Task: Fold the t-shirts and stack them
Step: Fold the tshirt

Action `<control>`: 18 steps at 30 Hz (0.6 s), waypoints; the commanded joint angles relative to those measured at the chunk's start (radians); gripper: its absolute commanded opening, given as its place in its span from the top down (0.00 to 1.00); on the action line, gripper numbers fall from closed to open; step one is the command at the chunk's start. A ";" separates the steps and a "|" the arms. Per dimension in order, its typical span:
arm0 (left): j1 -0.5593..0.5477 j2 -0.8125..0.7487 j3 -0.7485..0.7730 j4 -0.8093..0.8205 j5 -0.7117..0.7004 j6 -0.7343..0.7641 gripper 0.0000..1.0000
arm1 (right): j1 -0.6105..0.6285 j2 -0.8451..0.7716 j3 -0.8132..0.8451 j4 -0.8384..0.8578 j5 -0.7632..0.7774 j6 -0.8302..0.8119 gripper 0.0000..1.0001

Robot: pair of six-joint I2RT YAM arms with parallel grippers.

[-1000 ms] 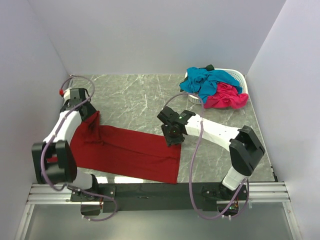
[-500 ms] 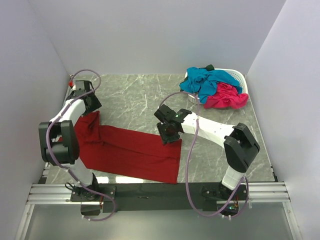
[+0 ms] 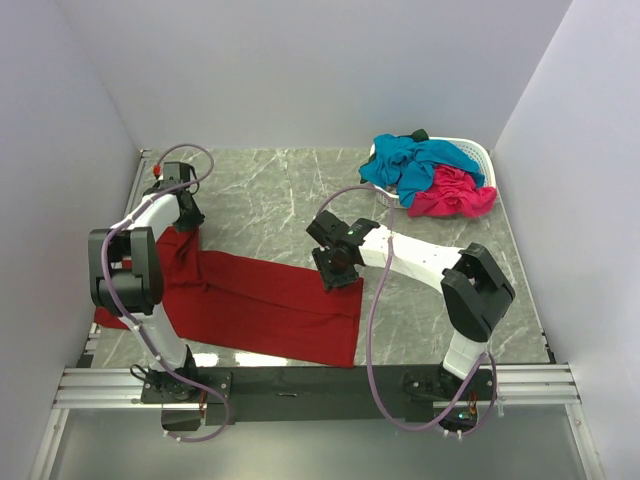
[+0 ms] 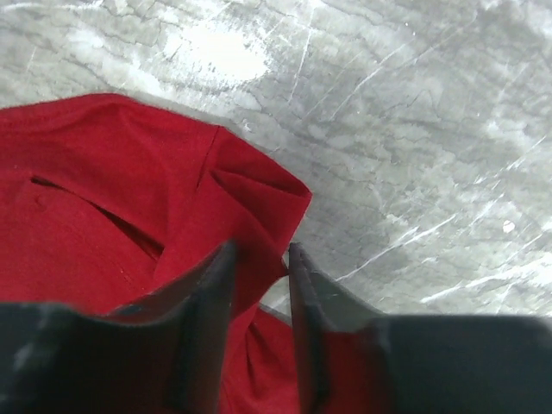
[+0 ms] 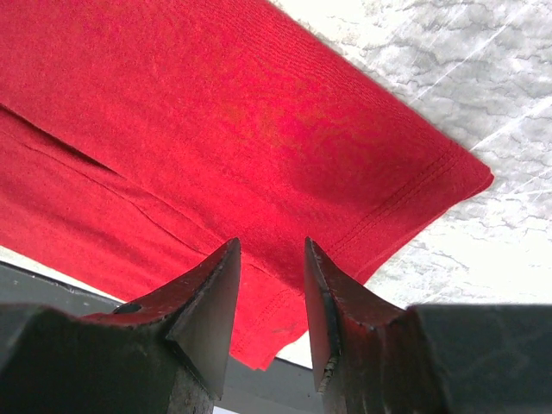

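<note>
The dark red t-shirt (image 3: 262, 300) lies flat on the marble table as a long folded strip. Its far left end is bunched, seen close in the left wrist view (image 4: 129, 198). My left gripper (image 3: 188, 222) is down at that end. Its jaws (image 4: 260, 250) stand narrow on either side of a raised fold of the cloth, with a sliver of table still showing beside one finger. My right gripper (image 3: 336, 272) hovers open over the shirt's far right corner (image 5: 285, 129) with nothing between its fingers (image 5: 271, 246). The teal-blue t-shirt (image 3: 405, 165) and the hot pink t-shirt (image 3: 455, 193) hang out of the basket.
A white latticed basket (image 3: 478, 152) stands at the back right corner. White walls close in the table on the left, back and right. The black base rail (image 3: 300, 380) runs along the near edge.
My left arm has swung its gripper to the shirt's back-left end and the jaws have narrowed around a fold. The right gripper has shifted slightly left.
</note>
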 commanded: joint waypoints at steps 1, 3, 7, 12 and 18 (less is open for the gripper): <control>-0.003 -0.019 0.029 -0.002 -0.016 0.018 0.72 | -0.003 -0.005 0.005 0.021 -0.001 -0.006 0.57; -0.003 -0.022 0.024 -0.007 -0.021 0.029 0.80 | -0.003 -0.005 0.005 0.023 -0.001 -0.006 0.57; 0.004 -0.053 0.016 -0.031 -0.043 0.038 0.99 | -0.005 -0.001 0.008 0.021 -0.001 -0.012 0.57; 0.082 -0.166 -0.025 -0.056 -0.047 0.034 1.00 | -0.007 0.009 0.012 0.021 -0.003 -0.022 0.58; 0.140 -0.315 -0.166 -0.085 -0.085 0.060 0.99 | -0.007 0.033 0.038 0.012 -0.008 -0.041 0.58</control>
